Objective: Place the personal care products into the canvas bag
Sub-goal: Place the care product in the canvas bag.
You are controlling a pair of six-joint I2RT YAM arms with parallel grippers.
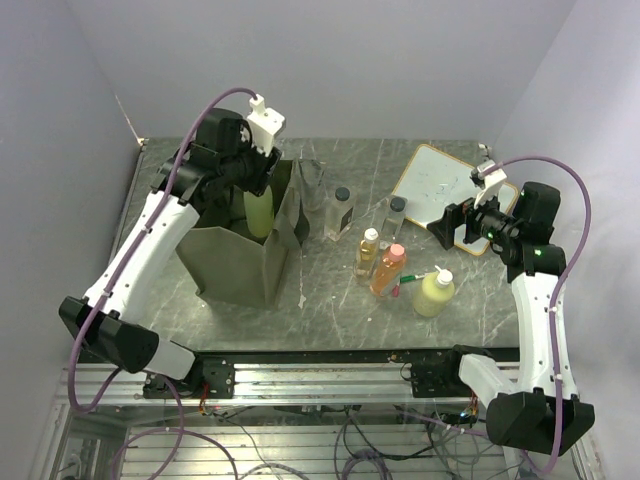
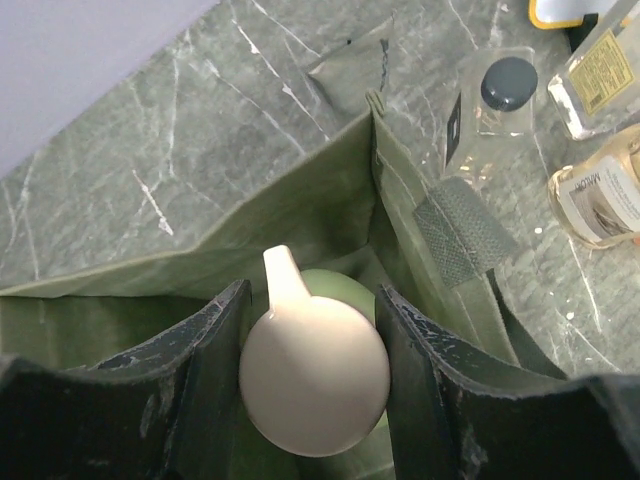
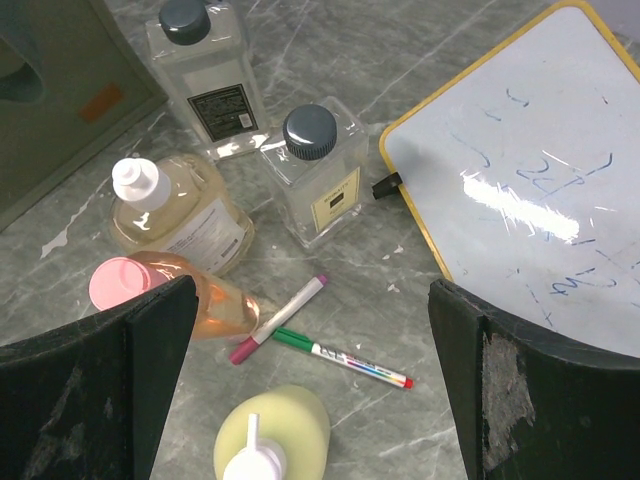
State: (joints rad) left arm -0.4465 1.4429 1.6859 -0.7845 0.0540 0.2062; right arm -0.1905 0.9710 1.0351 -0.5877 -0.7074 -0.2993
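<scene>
The left gripper [image 2: 312, 345], fingers pinching the yellow-green bottle [image 1: 259, 212], holds it in the mouth of the bag [image 1: 235, 265] for the drop (right gripper [image 3: 310, 335] spread empty above five other bottles [image 1: 388, 268] at the bag's three o'clock); next it should probably lower and release.

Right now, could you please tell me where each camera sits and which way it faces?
Top external: above, behind the arms, looking down; both arms show.
Left wrist: looking down into the canvas bag; left gripper clamps the yellow-green bottle.
Right wrist: above pens and whiteboard, looking down; right gripper open.
Shared: both wrists see the clear bottle beside the bag.
</scene>
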